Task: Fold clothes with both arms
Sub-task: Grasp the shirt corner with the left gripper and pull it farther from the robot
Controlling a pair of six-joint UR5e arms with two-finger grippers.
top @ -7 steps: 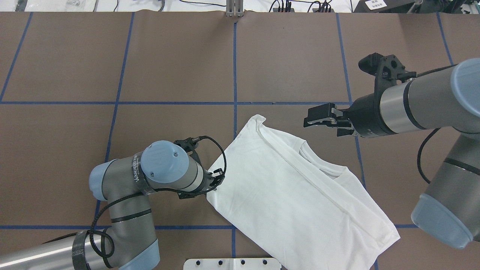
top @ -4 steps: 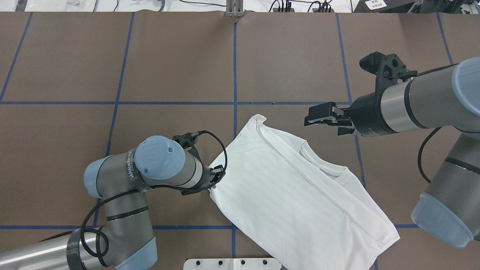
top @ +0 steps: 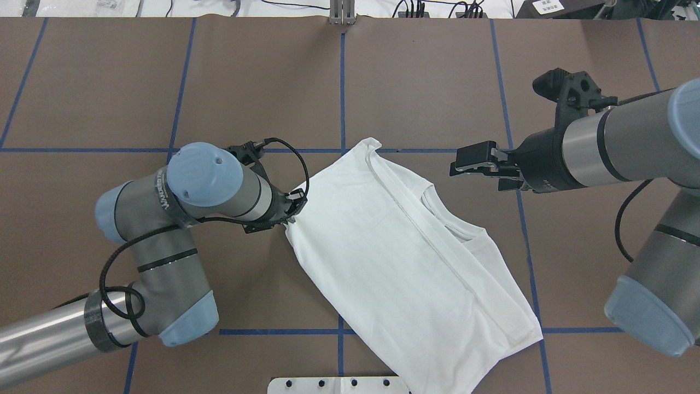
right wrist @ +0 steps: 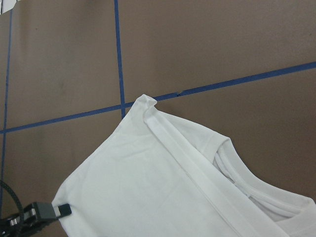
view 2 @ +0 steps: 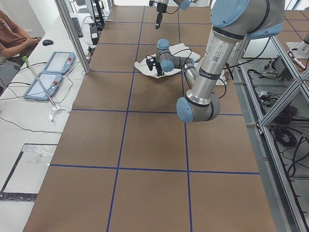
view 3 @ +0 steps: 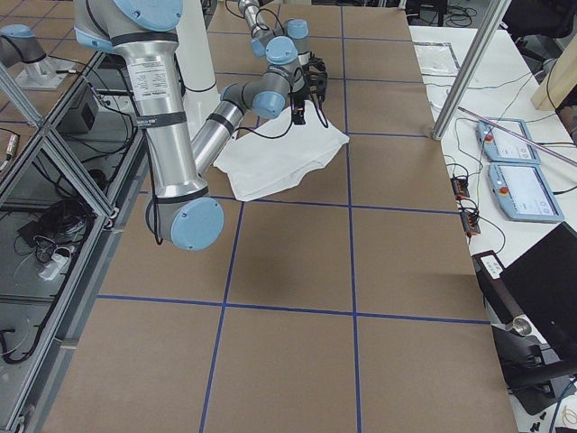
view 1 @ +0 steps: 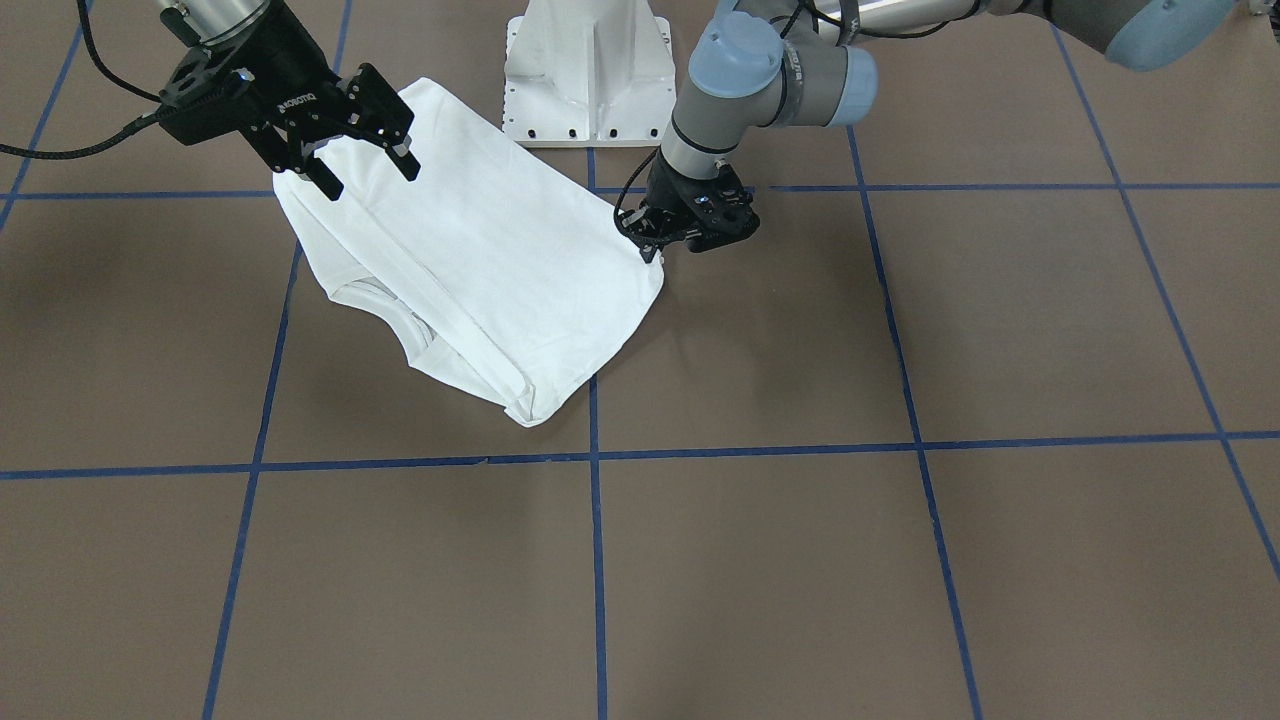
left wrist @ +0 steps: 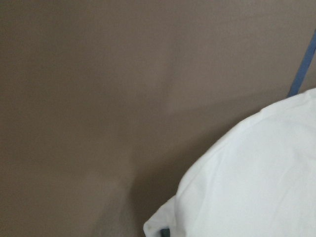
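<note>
The clothes are one white shirt (top: 394,257), folded and lying slantwise on the brown table (top: 262,82), its round collar (top: 454,230) toward my right arm. My left gripper (top: 290,210) is low at the shirt's left edge and shut on that edge; in the front-facing view the left gripper (view 1: 650,235) pinches the cloth (view 1: 500,260) at the corner. The left wrist view shows only a lobe of the shirt (left wrist: 256,187) on the table. My right gripper (view 1: 365,172) hangs open above the shirt's far corner, holding nothing. From overhead, the right gripper (top: 459,164) is just right of that corner.
The white pedestal base (view 1: 585,70) stands at the robot's edge of the table, close to the shirt's near end. Blue tape lines (top: 343,82) cross the table. In the exterior left view, a person (view 2: 9,34) and two tablets (view 2: 48,72) are beside the table.
My left gripper has moved away from the robot and to the left, dragging the shirt's edge; the whole shirt has slid farther across the table. The right gripper barely moved.
</note>
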